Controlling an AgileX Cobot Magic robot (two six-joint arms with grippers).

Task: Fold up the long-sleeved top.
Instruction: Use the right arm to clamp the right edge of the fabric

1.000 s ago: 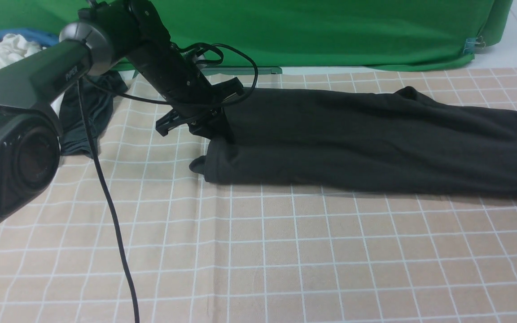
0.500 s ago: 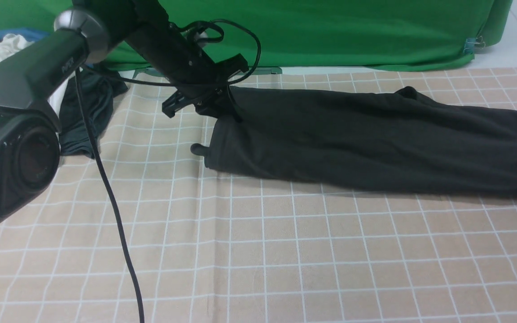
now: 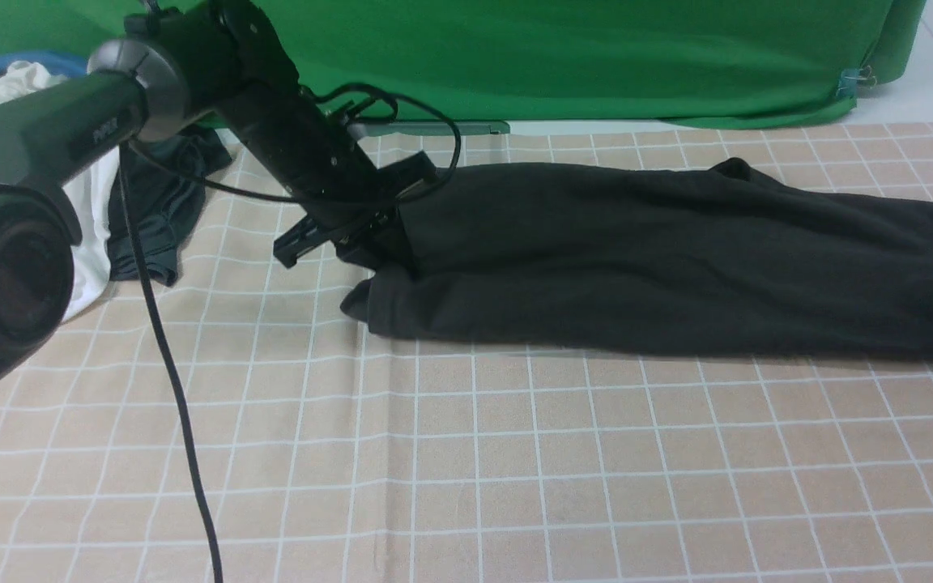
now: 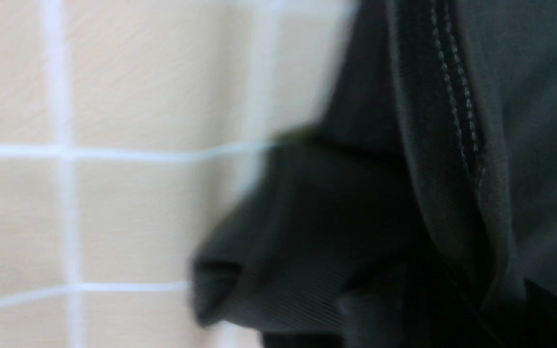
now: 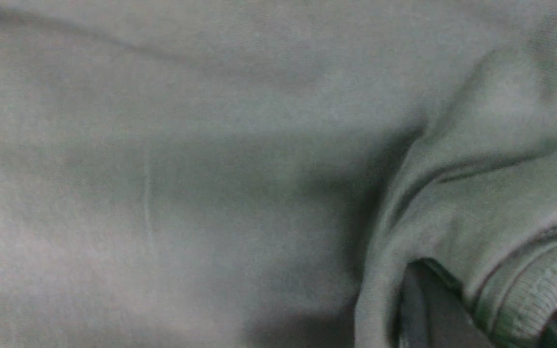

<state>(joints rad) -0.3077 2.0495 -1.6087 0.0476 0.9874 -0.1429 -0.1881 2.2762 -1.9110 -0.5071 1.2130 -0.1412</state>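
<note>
One big black garment takes up most of the scene: the long-sleeved top (image 3: 661, 251) lies in a long, low band across the checked tablecloth (image 3: 515, 470), from about the middle of the table out past the right edge of the front view. It looks soft and limp, light enough for a single arm, and I'd expect it to sag and drag rather than hold any shape. It would also bunch if only one end were pulled. The ends of the band look like the sensible places to take hold, at a stitched hem (image 4: 452, 121) or a ribbed edge (image 5: 525, 295), where the cloth is doubled and less likely to slip.

At the band's left end, the left gripper (image 3: 373, 236) has its jaws pinched tight on a fold of the top. I can't pick out the right gripper in the front view. Its wrist view is filled with dark cloth, so I cannot tell how its jaws stand.

Behind hangs a green backdrop (image 3: 596, 57), well clear. Off to the left lie a white shirt (image 3: 86, 219) and a dark grey-teal garment (image 3: 151, 219), near the left arm (image 3: 37, 146) but apart from the top. A black cable (image 3: 167, 380) dangles from that arm over the tablecloth and could snag if the fold swings that way.
</note>
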